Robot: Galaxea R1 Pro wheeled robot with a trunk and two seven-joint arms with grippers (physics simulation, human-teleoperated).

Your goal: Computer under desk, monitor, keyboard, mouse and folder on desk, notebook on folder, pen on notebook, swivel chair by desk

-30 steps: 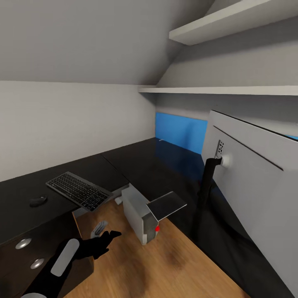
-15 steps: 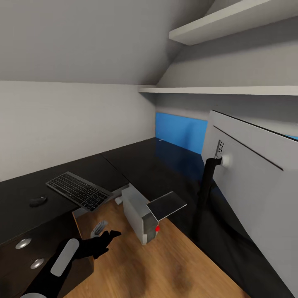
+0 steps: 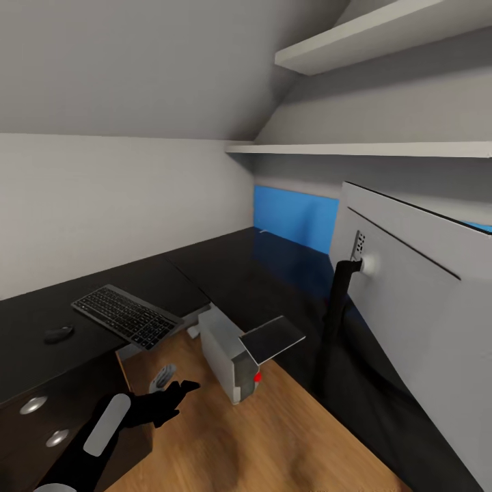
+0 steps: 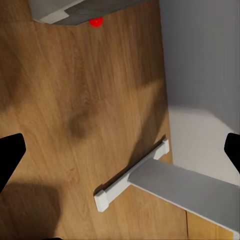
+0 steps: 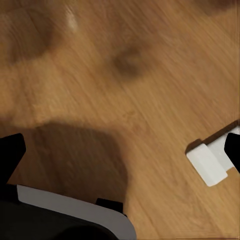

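On the glossy black desk [image 3: 205, 273] ahead of me, the keyboard [image 3: 126, 315] lies flat near the front edge of the left wing, one corner just overhanging the floor gap, and the mouse [image 3: 58, 333] sits just beside it on the side nearer me, apart from it. To my right the monitor [image 3: 417, 287] stands on the other wing of the desk with its light-grey back toward me, carried on its thin black stand [image 3: 335, 318]; the blue back panel [image 3: 295, 219] shows behind it. Down in the inner corner of the L, the computer [image 3: 229, 355] rests on the wooden floor [image 3: 287, 437] between the two wings, a red dot on its near face and a grey panel jutting out at its top. My left gripper [image 3: 176, 391] hangs low over the floor, near the computer and touching nothing; in the left wrist view its fingertips [image 4: 10, 155] sit wide apart at the frame edges with only floor and a white desk foot [image 4: 131, 176] between them. My right gripper [image 5: 120, 150] is likewise spread and empty above bare floor. Two white shelves [image 3: 355, 147] run along the wall above.
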